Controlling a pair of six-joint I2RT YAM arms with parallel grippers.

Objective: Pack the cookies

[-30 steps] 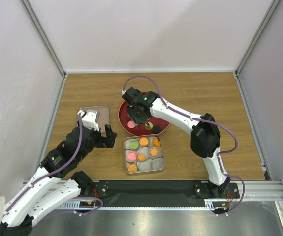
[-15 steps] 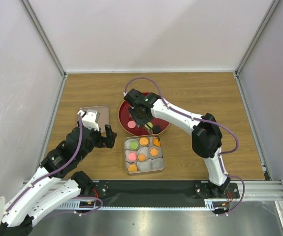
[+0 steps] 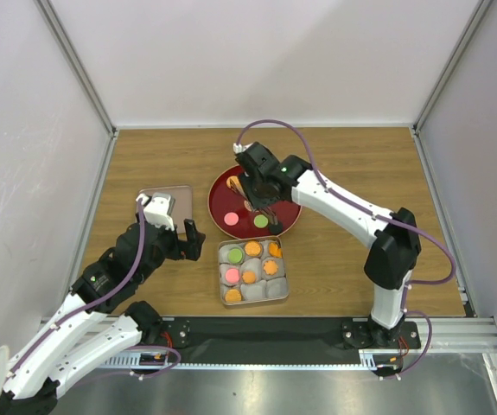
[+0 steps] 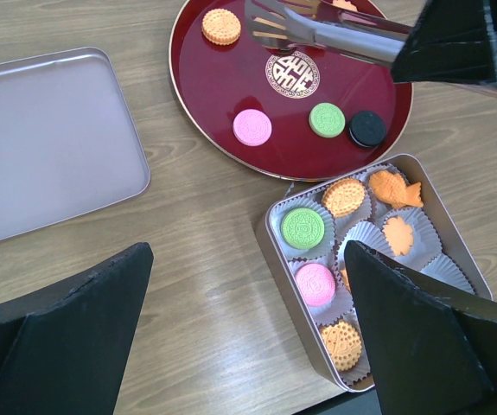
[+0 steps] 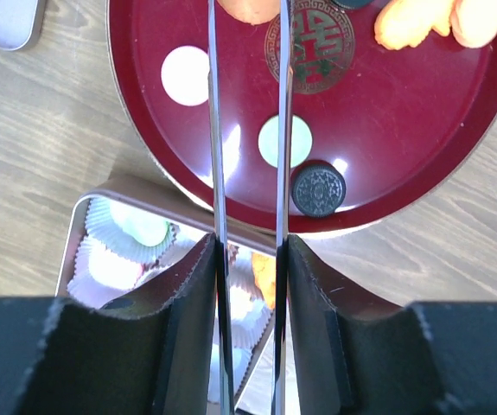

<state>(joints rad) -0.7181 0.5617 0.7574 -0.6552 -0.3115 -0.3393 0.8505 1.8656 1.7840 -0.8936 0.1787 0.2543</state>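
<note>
gripping the tongs (image 4: 334, 30), the right gripper (image 5: 248, 246) is closed on them, while their blades are seen apart. the tips are poised over the 11 o'clock part of the plate (image 4: 222, 91). an orange cookie (image 4: 220, 26) is found just beside them, at 9 o'clock of the tips in the left wrist view. in the right wrist view the blades run from 6 to 12 and another orange cookie sits in the gap at 12. it is cut by the frame edge there, so it cannot be told whether it is pinched. a pink cookie (image 4: 252, 127), a green cookie (image 4: 327, 119) and a black cookie (image 4: 368, 128) lie behind the tips, nearer the tin (image 4: 270, 251), where some cups are filled and others bare. the right arm is judged the nearer one. the left gripper (image 4: 248, 251) is held wide open and empty above the table, between tray (image 4: 49, 138) and tin. in the top view the tips cannot be made out beneath the wrist.
</note>
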